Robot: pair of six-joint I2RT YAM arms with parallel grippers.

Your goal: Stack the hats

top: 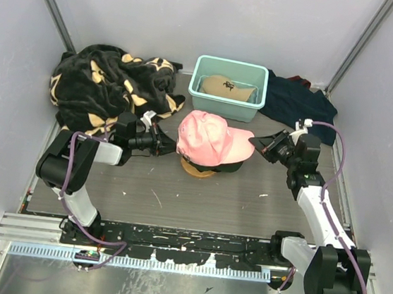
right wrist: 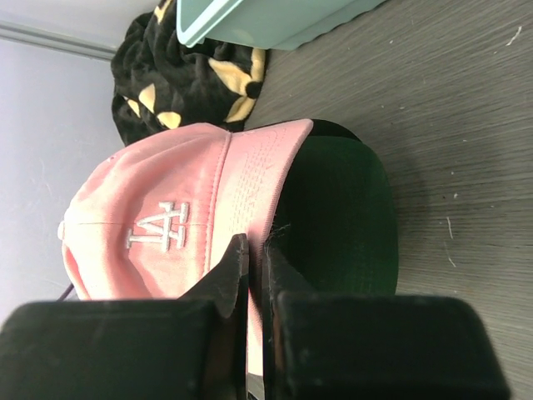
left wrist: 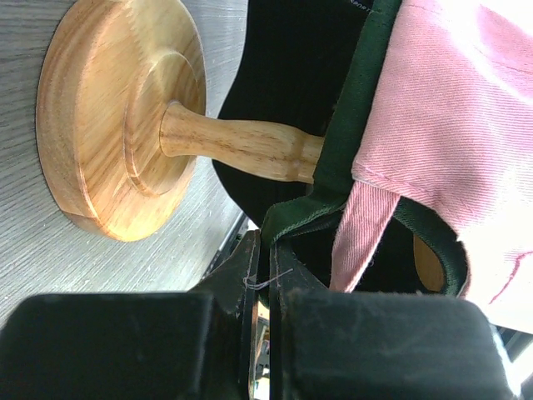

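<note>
Left gripper (left wrist: 265,250): the two black fingers are pressed almost together. The stitched hem of the dark green cap (left wrist: 350,142) runs into the slit at the tips, so it is pinching that rear edge. A loose thread crosses the slit.

Just ahead of the left fingertips:
- The pink cap (left wrist: 450,125), a twill weave with its flat back strap hanging over the green hem.
- Inside the green hem, smooth black fabric, read as the black cap (left wrist: 283,75), draped round the post.
- Further ahead, the wooden stand (left wrist: 125,125), which has a round stepped base with pale grain showing and a slim turned stem running up into the caps.

Right gripper (right wrist: 252,246): the fingers are closed on the edge of the pink cap's curved brim, and pink fabric shows in the narrow gap between them. Beyond the tips is the rounded pink crown, with grey embroidered letters and rows of stitching on the brim. The dark green brim, broad and matte, lies directly beneath it and sticks out past it.

Top view: the stack sits between left gripper (top: 170,146) and right gripper (top: 255,141), with the pink cap (top: 208,135) uppermost.

The tan cap (top: 225,86) is well beyond both grippers, lying inside a pale teal plastic bin (top: 222,109) with rounded corners.

Beyond the left gripper is a bunched, fuzzy black blanket (top: 104,83) with tan flower marks. Beyond the right gripper is a crumpled navy cloth (top: 297,102). The table (top: 247,202) is grey and streaked.
</note>
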